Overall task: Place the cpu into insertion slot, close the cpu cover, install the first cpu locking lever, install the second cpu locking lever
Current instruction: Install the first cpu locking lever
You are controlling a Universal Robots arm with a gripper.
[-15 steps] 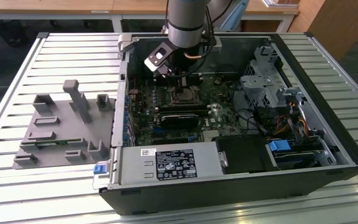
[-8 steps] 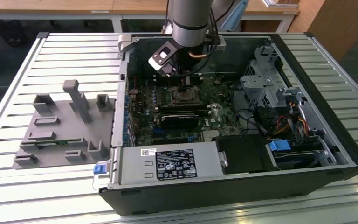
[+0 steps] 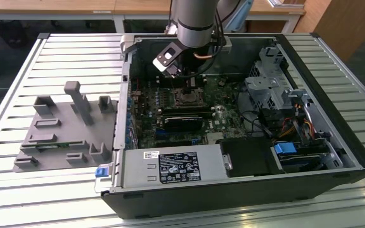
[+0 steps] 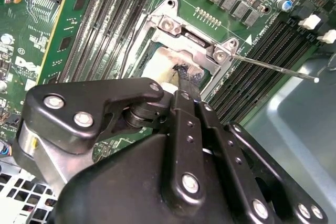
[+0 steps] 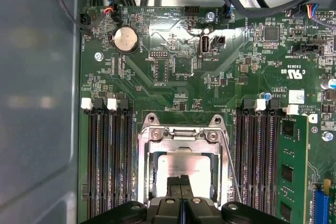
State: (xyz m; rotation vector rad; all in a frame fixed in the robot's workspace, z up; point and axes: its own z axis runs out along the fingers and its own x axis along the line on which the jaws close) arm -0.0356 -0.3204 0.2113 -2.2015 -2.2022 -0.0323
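In the exterior view, the single arm [image 3: 195, 21] reaches down into one open computer case [image 3: 246, 202] standing on a slatted surface [image 3: 55, 52]. Its wrist hangs over the insertion slot [image 3: 186, 98]. One grey fixture [image 3: 62, 128] lies just beside the case on the exterior view's left.

In the second wrist view, the gripper [image 4: 185, 77] points its tips at the one cpu [image 4: 160, 62], which lies flat inside the slot. The tips are at or just above its pale face, and contact cannot be confirmed. One thin locking lever [image 4: 273, 67] juts out free over the board, not latched.

In the first wrist view, the fingers [image 5: 173, 188] are pressed together with nothing between them, over the cpu's near edge. The cpu cover [image 5: 144, 171] appears to lie flat as a frame around the chip, though whether it is fully down cannot be told. Two banks of memory slots [image 5: 107, 161] flank the socket, one on each side.

By this reading, the placing step looks finished and the work stands at the cover. The lever steps are not yet done. Pressing here calls for a light, square touch on the metal frame rather than the chip. The slim lever would need a precise hook, clear of the neighbouring memory slots.
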